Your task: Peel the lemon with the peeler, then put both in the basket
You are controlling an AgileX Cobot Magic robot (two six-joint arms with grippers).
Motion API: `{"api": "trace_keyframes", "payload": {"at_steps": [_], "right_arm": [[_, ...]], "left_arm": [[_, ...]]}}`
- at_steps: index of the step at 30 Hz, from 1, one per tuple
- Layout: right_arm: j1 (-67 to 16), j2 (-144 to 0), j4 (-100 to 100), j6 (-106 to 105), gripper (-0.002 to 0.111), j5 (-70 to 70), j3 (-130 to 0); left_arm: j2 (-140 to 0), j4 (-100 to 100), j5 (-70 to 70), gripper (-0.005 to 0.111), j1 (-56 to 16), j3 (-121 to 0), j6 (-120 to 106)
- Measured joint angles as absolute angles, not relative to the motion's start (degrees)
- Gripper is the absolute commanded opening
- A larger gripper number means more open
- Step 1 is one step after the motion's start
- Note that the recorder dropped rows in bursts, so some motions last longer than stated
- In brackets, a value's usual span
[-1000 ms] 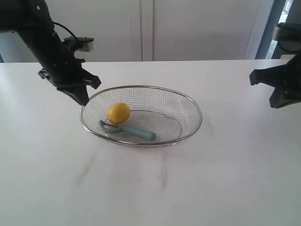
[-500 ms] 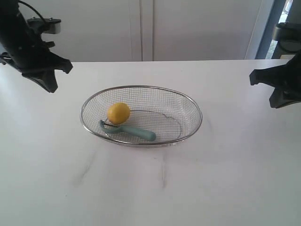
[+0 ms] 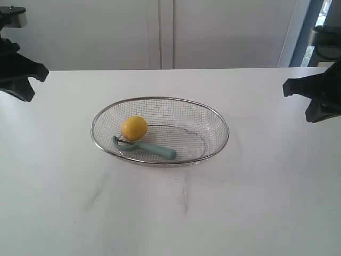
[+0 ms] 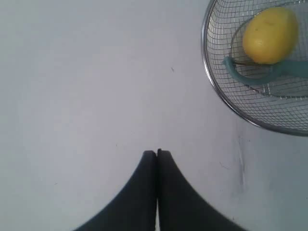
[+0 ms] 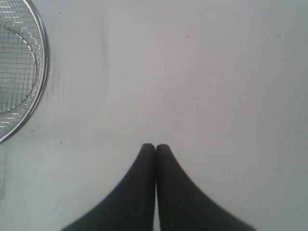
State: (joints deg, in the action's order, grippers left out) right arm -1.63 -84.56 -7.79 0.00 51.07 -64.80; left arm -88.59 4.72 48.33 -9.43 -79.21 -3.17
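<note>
Left: your left gripper (image 4: 157,154), fingers pressed together, empty, well apart from the basket (image 3: 228,133). Centre: the lemon (image 3: 134,128) and the peeler (image 3: 152,149) lie side by side inside it. Right: your right gripper (image 5: 155,147), likewise closed and empty. Placement looks done; peeling cannot be confirmed.

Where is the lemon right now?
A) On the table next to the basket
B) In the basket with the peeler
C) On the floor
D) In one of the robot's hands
B: the lemon lies inside the basket right by the peeler, while the left hand and right hand are shut and hold nothing.
</note>
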Motion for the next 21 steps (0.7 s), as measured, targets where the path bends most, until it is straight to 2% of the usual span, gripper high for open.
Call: {"api": "trace_keyframes", "payload": {"at_steps": [21], "right_arm": [[-1.63, -84.56, -7.79, 0.0, 0.0, 51.07, -64.8]], "left_arm": [[-67.18, 4.72, 44.27, 0.0, -9.43, -61.62, -2.5]]}}
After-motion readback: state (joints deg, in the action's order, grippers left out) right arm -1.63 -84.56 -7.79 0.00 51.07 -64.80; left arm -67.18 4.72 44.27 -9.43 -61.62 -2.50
